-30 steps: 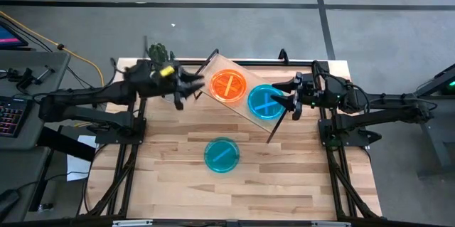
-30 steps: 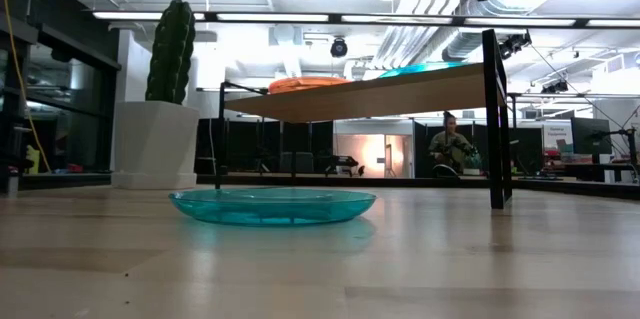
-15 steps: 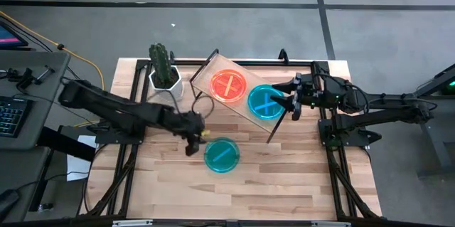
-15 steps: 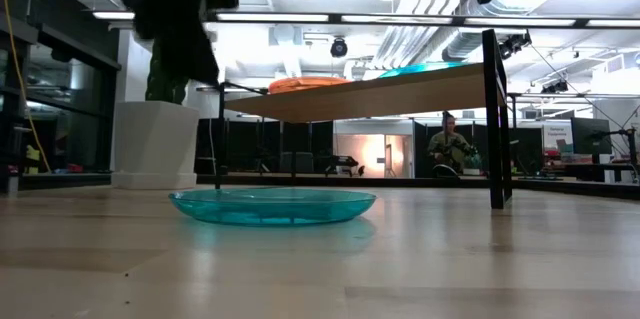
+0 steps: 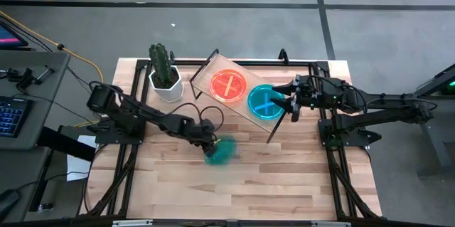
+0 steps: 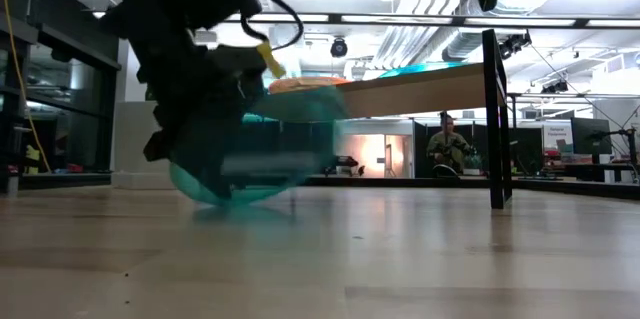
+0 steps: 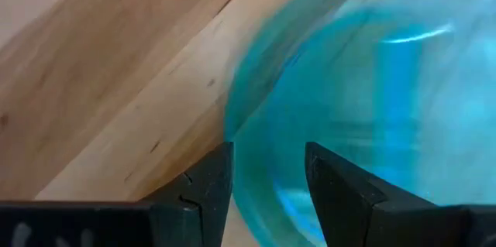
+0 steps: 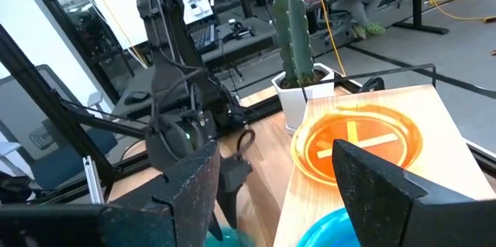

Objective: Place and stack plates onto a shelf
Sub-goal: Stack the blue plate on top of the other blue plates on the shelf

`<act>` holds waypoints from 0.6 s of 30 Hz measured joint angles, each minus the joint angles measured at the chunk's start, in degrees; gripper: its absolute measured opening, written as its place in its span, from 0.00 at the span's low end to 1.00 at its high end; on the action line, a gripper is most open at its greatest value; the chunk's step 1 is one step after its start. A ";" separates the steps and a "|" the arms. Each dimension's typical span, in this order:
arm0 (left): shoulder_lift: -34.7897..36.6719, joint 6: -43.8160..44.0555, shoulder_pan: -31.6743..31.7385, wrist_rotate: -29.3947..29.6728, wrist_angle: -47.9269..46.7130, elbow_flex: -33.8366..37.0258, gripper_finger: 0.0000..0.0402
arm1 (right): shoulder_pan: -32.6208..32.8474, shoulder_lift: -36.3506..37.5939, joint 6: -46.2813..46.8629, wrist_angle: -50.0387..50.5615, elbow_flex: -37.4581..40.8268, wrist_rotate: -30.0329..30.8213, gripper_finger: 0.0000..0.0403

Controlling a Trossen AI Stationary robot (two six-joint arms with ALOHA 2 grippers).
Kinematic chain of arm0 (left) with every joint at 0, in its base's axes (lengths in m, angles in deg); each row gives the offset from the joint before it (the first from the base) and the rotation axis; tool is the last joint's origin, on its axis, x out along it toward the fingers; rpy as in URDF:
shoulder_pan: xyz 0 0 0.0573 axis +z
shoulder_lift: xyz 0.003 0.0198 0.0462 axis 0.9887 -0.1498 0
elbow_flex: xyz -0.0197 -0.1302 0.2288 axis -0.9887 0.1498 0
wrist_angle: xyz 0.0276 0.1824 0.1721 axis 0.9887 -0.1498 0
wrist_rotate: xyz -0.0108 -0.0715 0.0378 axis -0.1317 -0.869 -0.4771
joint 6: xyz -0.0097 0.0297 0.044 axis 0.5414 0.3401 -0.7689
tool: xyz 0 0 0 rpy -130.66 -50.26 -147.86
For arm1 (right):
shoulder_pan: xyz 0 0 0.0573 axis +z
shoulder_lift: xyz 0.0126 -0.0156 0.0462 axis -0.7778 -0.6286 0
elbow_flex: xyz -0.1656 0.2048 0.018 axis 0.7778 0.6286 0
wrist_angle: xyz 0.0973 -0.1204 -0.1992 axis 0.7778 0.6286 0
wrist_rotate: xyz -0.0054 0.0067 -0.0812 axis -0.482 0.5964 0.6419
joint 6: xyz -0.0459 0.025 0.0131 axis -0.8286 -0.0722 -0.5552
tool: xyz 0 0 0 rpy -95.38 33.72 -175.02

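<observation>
A teal-blue plate [image 5: 223,151] is tipped up and blurred over the tabletop; in the low view the plate [image 6: 275,149] stands steeply, its lowest edge near the wood. My left gripper [image 5: 210,146] is at its left rim, part open. On the light-wood shelf [image 5: 245,117] rest an orange-red plate [image 5: 229,85] and a second teal plate [image 5: 264,102]. My right gripper [image 5: 290,103] hovers open just off the shelf's right end, beside that teal plate, touching nothing. Other plates are out of view. My left gripper [image 7: 269,158] has the teal plate's rim [image 7: 244,135] between its two fingers, coming at it from the table's left side and slanting down. The plate is tilted, its far side raised; whether its lowest edge [image 6: 235,199] still touches the table cannot be told.
A cactus in a white pot [image 5: 165,74] stands at the table's far left, beside the shelf's left end. The shelf's black wire legs [image 6: 495,119] reach the table right of the plate. Bare wood lies on the table's near half. A person [image 6: 447,149] sits far off in the room.
My left arm has swung from above the cactus, toward the near edge and down, to the teal plate on the table, at its left rim. The plate, lying flat before, is now tipped up on edge and in motion.
</observation>
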 joint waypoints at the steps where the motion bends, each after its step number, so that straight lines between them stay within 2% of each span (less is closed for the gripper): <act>1: -0.57 0.11 0.23 -0.26 0.03 0.00 0.38 | 0.00 0.00 -0.01 -0.01 0.00 0.00 0.58; 18: -1.39 0.55 0.19 -1.95 0.12 0.00 0.37 | 0.00 0.00 0.17 -0.03 0.00 0.00 0.58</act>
